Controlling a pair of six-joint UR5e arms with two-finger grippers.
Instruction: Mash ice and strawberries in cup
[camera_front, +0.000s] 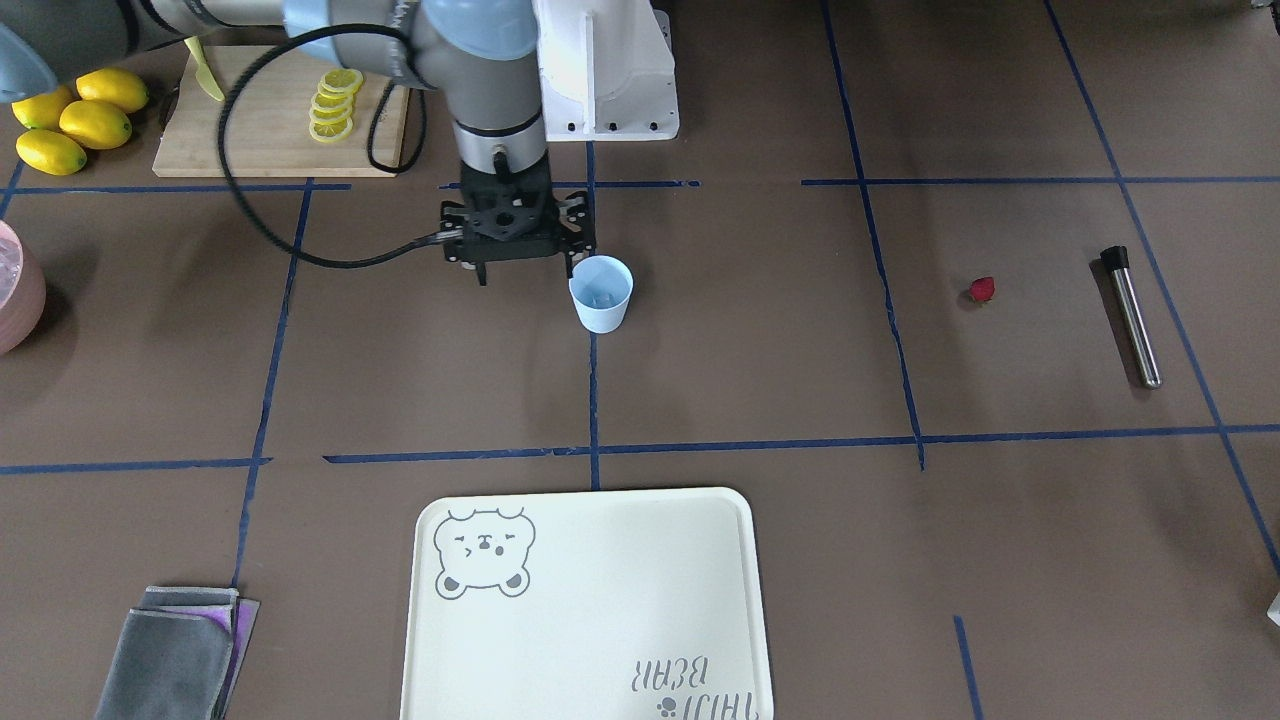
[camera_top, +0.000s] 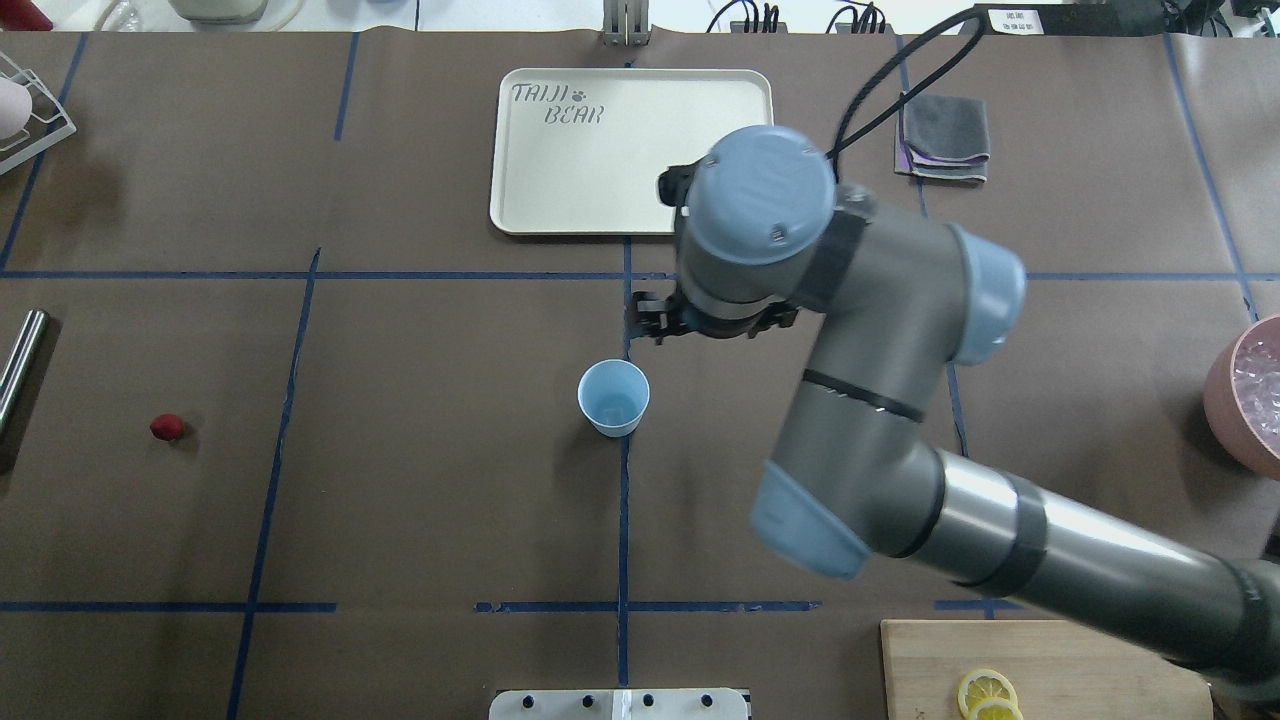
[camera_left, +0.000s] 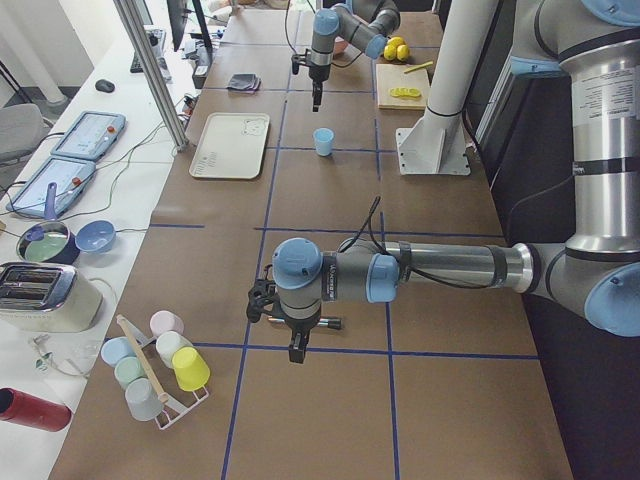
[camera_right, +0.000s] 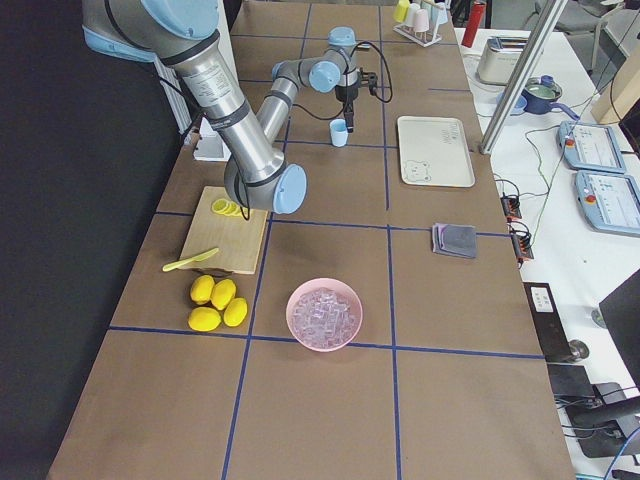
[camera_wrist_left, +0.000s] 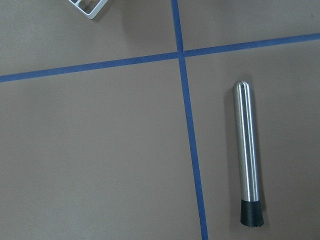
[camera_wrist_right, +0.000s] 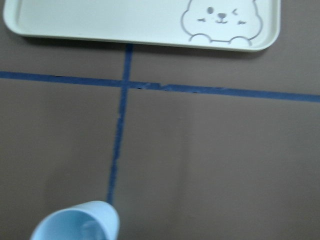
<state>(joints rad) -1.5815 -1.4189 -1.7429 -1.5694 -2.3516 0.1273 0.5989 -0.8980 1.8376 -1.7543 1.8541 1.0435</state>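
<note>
Mid-table, the right gripper (camera_front: 524, 272) hovers spread and empty at the cup's (camera_front: 601, 292) ten o'clock
The strawberry (camera_front: 982, 290) lies off at three o'clock; left gripper (camera_left: 297, 350), cannot tell

Table (camera_front: 760, 360): brown, gridded with blue tape.
Cup (camera_front: 601, 293): plain pale light-blue.
Strawberry (camera_front: 982, 290): dark red.
Muddler (camera_front: 1132, 315): silver steel, black tip.
Tray (camera_front: 600, 620): cream, with grey bear outline and grey lettering.
Lemons (camera_front: 95, 124): yellow.
Cutting board (camera_front: 260, 130): pale wood.
Bowl (camera_right: 325, 347): pink; ice (camera_right: 324, 310) clear.
Cloths (camera_front: 165, 660): grey over purple.
Arm (camera_top: 880, 330) beside the cup: grey, light-blue joint caps.
</note>
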